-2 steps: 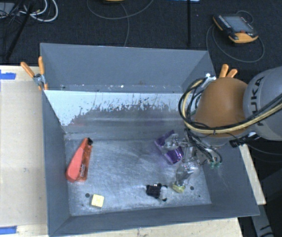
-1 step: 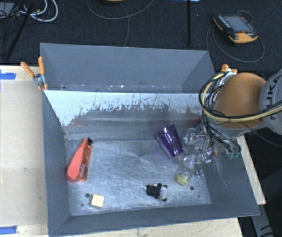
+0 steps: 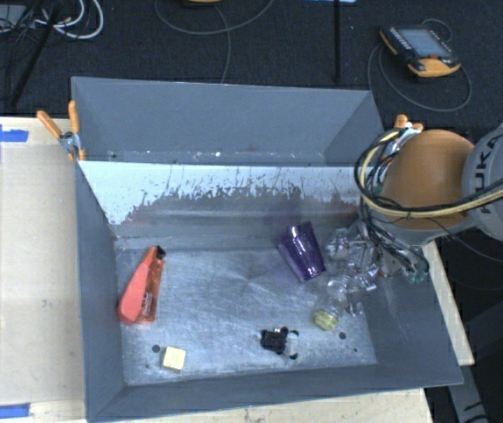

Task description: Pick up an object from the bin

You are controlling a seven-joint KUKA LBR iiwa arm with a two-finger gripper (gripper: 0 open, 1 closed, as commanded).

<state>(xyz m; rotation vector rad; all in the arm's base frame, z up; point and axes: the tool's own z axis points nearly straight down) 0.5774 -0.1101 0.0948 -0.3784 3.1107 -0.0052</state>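
**Figure.** Grey metal bin (image 3: pixel 233 139) seen from above, with the arm entering from the right. We show the task at an early stage: nothing has been lifted, and all five loose things lie on the bin floor. The pincer (image 3: pixel 354 282) hangs low over the right part of the floor, under the arm's rounded orange cover (image 3: pixel 423 179) and its looped cables (image 3: pixel 383 161). We cannot tell how far the pincer is open, and we see nothing held in it.

The two nearest things are a purple cup (image 3: pixel 301 252), lying on its side just to the pincer's left, and a small yellow-green lump (image 3: pixel 325 320), just below it and towards the front wall. We judge one of these the likely pick, though the view does not settle which. The closing, the grip and the lift out of the bin all remain to be done.

*Materials and shapes.* The floor is dull, scuffed sheet metal, and the sloped back wall is streaked with dark marks. The cup looks smooth, glossy and tapered. The lump is rounded and pale. Well apart to the left lies an elongated orange-red tool (image 3: pixel 138 289) with a dark tip. Near the front lie a small irregular black piece (image 3: pixel 276 340) and a pale yellow block (image 3: pixel 173 358), squarish and matt.
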